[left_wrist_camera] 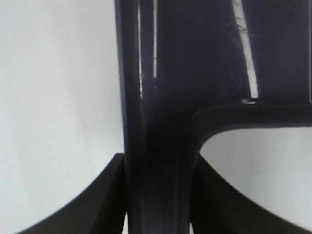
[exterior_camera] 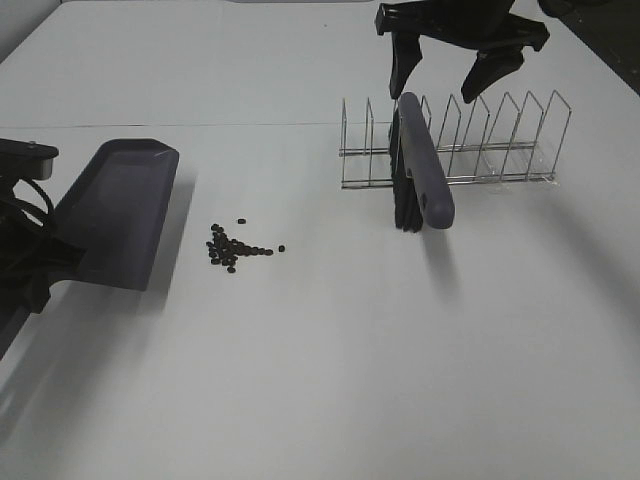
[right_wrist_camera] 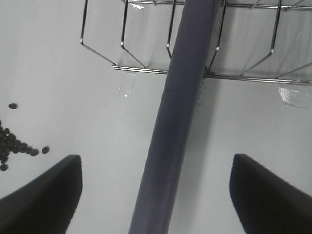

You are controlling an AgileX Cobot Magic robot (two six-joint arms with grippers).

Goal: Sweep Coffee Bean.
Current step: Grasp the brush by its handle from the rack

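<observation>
The coffee bean (exterior_camera: 236, 250) pile, a small cluster of dark ovals, lies on the white table left of centre, and also shows in the right wrist view as coffee bean (right_wrist_camera: 14, 144). Just left of it sits the grey-purple dustpan (exterior_camera: 115, 215), mouth raised away from the beans. My left gripper (exterior_camera: 48, 265) is shut on its handle; up close, the left gripper (left_wrist_camera: 158, 204) clamps the dustpan (left_wrist_camera: 195, 58) stem. A grey-purple brush (exterior_camera: 420, 175) leans in the wire rack (exterior_camera: 500, 150). My right gripper (exterior_camera: 436, 88) hangs open above it, and the right gripper (right_wrist_camera: 158, 195) straddles the brush (right_wrist_camera: 178, 126) handle without touching.
The wire rack (right_wrist_camera: 146, 68) stands at the back right with several upright loops. A faint seam crosses the table behind the dustpan. The table's dark edge shows at the far top right.
</observation>
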